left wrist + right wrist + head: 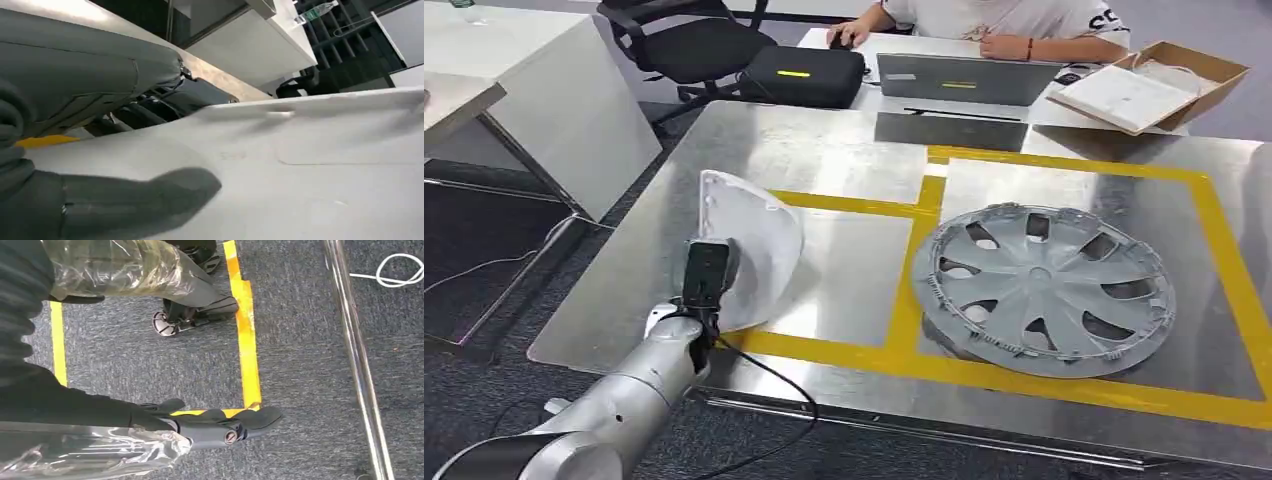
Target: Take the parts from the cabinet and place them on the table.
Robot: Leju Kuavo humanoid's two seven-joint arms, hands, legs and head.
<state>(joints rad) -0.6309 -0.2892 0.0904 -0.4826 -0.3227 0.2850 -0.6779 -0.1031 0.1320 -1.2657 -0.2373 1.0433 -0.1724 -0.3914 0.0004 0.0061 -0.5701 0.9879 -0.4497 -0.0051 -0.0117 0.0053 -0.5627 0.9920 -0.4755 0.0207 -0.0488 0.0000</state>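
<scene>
Left wrist view: left hand (75, 200) gripping white curved part (300, 165), thumb on top.

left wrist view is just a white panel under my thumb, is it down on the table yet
Observer: In the head view the white panel stands on edge on the metal table, over the left end of the yellow tape outline.
Operator: anything else on there already
Observer: A grey wheel cover lies flat inside the right taped box, apart from the panel.
Operator: right hand free?
Observer: The right hand hangs over the carpet with nothing in it.
</scene>
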